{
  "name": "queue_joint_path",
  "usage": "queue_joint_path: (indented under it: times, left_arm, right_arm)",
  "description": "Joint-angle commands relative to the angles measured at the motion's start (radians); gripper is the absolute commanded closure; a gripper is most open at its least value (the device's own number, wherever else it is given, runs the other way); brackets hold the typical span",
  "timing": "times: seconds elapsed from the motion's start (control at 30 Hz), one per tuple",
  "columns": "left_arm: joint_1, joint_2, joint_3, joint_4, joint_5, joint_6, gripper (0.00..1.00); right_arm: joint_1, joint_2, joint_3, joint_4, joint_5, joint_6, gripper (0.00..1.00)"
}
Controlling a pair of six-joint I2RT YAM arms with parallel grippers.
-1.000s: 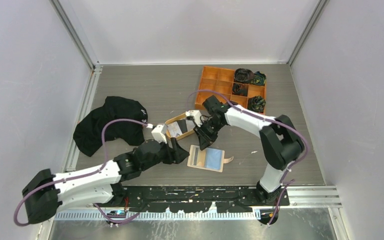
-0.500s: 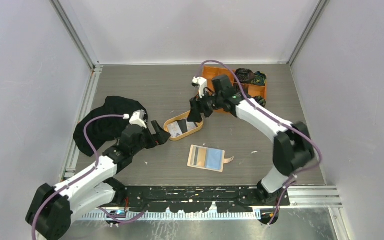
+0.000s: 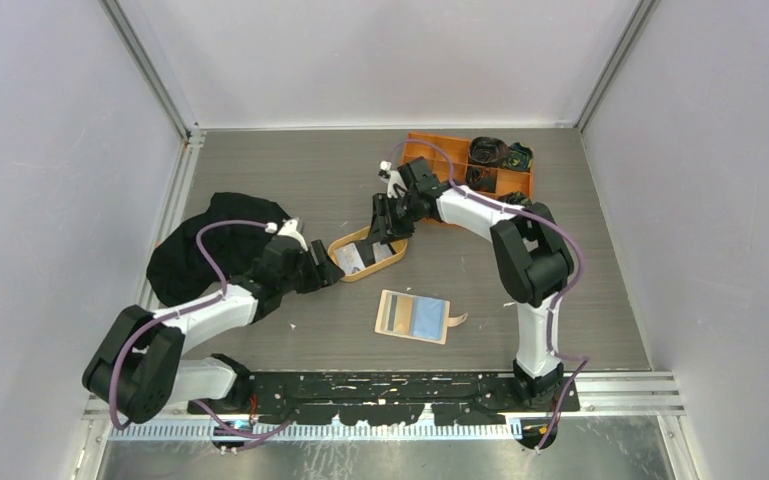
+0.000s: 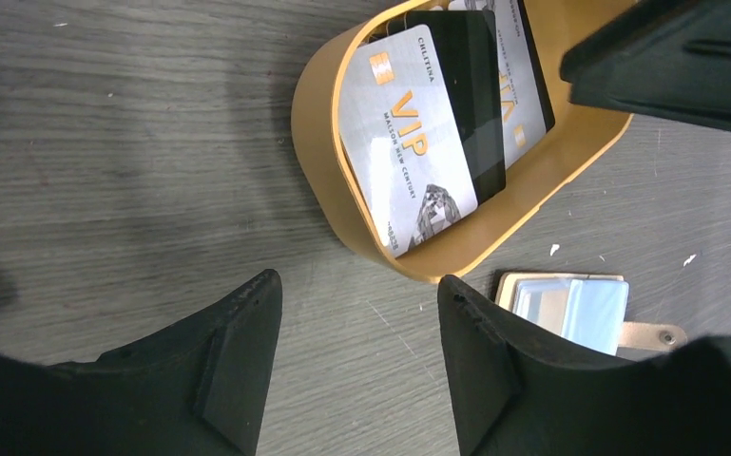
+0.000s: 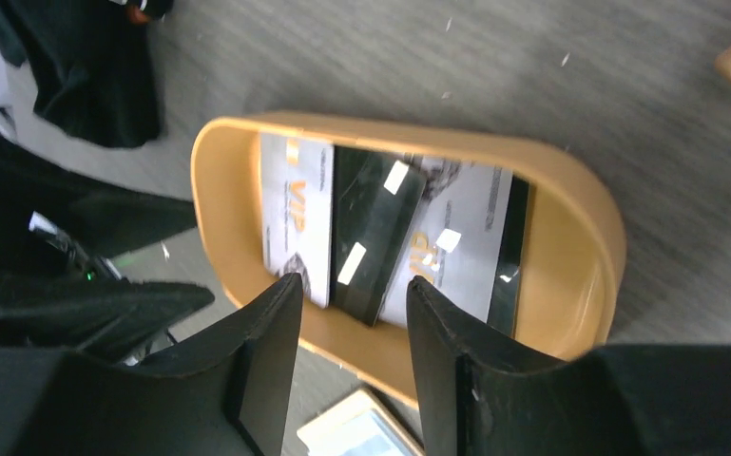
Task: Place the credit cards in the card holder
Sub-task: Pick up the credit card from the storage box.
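Both pincers stand open and hold nothing: the left gripper (image 4: 359,285) is just beside the tray (image 3: 397,258), the right gripper (image 5: 354,285) is over it. In the tray lie two pale cards (image 4: 404,142) and two dark cards (image 4: 475,104), overlapped in turn. The holder (image 3: 392,314), near the tray, lies open and shows a blue card (image 3: 426,317). Such flat, overlapped cards may come up two together, or the tray may slide when a finger pushes it. The grey wood-grain table (image 3: 290,190) sits between plain pale walls (image 3: 380,60).
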Motion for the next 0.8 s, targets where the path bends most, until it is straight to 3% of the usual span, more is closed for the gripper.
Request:
queue_joint_path:
  times: [0.0, 0.23, 0.43, 0.77]
  left_arm:
    - [0.015, 0.055, 0.063, 0.081, 0.04, 0.012, 0.41]
    - [0.024, 0.137, 0.096, 0.097, 0.101, 0.005, 0.56]
    - [0.025, 0.175, 0.11, 0.124, 0.154, -0.007, 0.67]
    - [0.025, 0.205, 0.107, 0.164, 0.2, -0.036, 0.73]
  right_arm:
    - [0.018, 0.069, 0.106, 0.004, 0.047, 0.063, 0.51]
    - [0.05, 0.145, 0.167, -0.053, 0.102, 0.054, 0.51]
    - [0.065, 0.15, 0.157, 0.011, -0.081, 0.111, 0.51]
    - [0.074, 0.13, 0.111, 0.125, -0.202, 0.223, 0.52]
